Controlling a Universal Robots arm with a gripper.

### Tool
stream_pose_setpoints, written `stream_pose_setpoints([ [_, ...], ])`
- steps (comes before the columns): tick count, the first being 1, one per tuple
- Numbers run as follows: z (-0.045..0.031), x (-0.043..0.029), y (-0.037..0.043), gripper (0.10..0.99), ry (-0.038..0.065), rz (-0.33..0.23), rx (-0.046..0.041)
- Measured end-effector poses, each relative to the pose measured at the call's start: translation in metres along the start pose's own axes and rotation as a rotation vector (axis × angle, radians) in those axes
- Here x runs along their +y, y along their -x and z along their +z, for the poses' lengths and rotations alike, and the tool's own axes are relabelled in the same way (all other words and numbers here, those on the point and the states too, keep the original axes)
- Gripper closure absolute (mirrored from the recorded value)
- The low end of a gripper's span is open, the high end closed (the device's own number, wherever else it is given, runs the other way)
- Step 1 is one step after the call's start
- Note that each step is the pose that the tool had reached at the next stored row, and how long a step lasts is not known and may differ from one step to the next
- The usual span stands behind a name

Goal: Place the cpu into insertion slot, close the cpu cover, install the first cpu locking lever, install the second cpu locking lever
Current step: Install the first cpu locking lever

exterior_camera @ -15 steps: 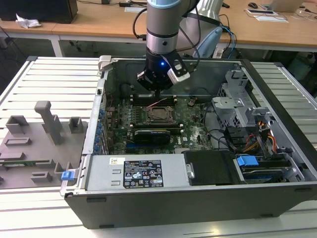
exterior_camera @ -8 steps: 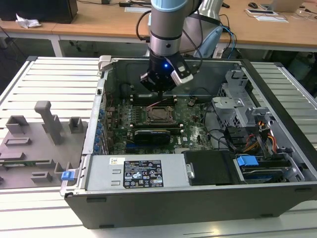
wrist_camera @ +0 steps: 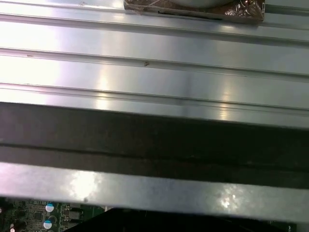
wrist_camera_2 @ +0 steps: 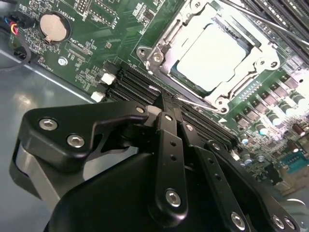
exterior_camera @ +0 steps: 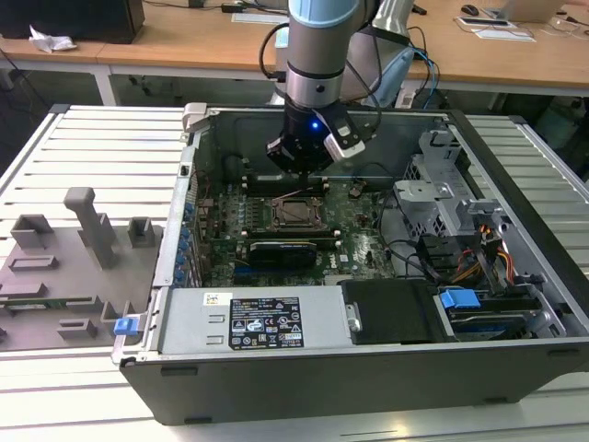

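The cpu (wrist_camera_2: pixel 214 58) already sits in the insertion slot (wrist_camera_2: pixel 179 77) on the green board, and the cpu cover (wrist_camera_2: pixel 193 26) looks folded down around it, its window framing the chip. A thin lever wire (wrist_camera_2: pixel 193 102) runs along the near edge of the cover; whether either lever is latched I cannot tell. The gripper (wrist_camera_2: pixel 166 104) hovers just beside that wire, its fingers (wrist_camera_2: pixel 170 130) pressed together, empty
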State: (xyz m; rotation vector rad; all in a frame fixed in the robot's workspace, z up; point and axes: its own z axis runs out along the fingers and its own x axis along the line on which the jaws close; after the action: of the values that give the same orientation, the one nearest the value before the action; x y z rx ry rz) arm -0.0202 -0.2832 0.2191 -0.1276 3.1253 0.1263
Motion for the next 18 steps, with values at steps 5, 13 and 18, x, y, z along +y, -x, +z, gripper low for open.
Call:
stream_pose_setpoints([
  [5,0.0070,-0.0008,0.0024,0.980,0.000,0.000,0.0000],
  [13,0.0137,-0.0016,0.0046,0.980,0.000,0.000,0.0001],
  [18,0.0140,-0.0017,0.0048,0.980,-0.001,0.000,0.0000],
])
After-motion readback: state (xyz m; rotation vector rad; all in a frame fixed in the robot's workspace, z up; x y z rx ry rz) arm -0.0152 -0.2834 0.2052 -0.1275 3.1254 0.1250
